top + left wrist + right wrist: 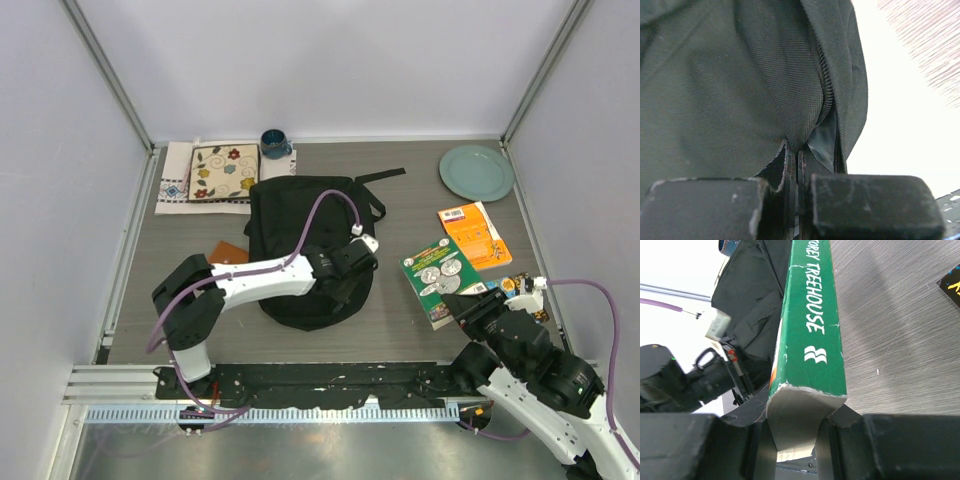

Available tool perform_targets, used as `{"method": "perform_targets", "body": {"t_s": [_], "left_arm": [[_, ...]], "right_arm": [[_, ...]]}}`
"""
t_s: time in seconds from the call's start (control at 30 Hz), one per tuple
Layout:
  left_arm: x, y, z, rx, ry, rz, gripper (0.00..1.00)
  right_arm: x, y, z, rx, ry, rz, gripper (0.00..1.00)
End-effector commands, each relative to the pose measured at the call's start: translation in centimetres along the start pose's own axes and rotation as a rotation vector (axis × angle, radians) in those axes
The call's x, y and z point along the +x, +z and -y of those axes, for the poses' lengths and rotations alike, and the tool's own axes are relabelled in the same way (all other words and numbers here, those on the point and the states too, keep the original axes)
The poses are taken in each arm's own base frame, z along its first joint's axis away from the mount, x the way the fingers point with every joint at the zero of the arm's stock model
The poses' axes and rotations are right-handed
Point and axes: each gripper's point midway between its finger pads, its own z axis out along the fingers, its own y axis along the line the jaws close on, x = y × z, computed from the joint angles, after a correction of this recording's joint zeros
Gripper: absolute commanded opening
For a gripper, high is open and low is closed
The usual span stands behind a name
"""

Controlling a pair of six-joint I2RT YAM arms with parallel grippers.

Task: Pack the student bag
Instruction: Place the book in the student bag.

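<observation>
Two grippers engaged. Left gripper is clenched on a fold of the student bag beside its zip, likely to hold the opening up. The bag lies in the middle of the table. Right gripper is clamped on the spine end of the green paperback, probably so it can go into the bag.

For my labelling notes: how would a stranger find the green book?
Find the black student bag mid-table, then look right of it. The green book is there, gripped by the right tool; its neighbour, the orange book, lies farther back.
</observation>
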Motion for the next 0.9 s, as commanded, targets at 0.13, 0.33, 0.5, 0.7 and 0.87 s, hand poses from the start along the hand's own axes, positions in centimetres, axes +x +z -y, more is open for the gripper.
{"method": "perform_targets", "body": {"t_s": [0.13, 0.33, 0.5, 0.7, 0.87], "left_arm": [[-9.6, -9.9, -1.1, -0.016, 0.006, 0.22, 0.0], [-11.7, -12.1, -2.0, 0.01, -0.032, 0.243, 0.0], [-12.8, -12.8, -3.3, 0.025, -0.103, 0.266, 0.0], [-14.4, -13.5, -4.4, 0.04, -0.176, 0.291, 0.0], [-16.2, -14.2, -4.4, 0.06, -0.211, 0.32, 0.0]], "right_arm": [[-0.8, -0.6, -4.8, -0.155, 0.028, -0.004, 0.01], [0.9, -1.0, -8.0, -0.259, 0.006, -0.117, 0.0], [1.4, -1.9, -10.9, -0.375, 0.038, -0.165, 0.0], [0.4, -3.4, -12.7, -0.453, 0.066, -0.157, 0.0], [3.5, -2.7, -13.0, -0.44, 0.081, -0.308, 0.0]]}}
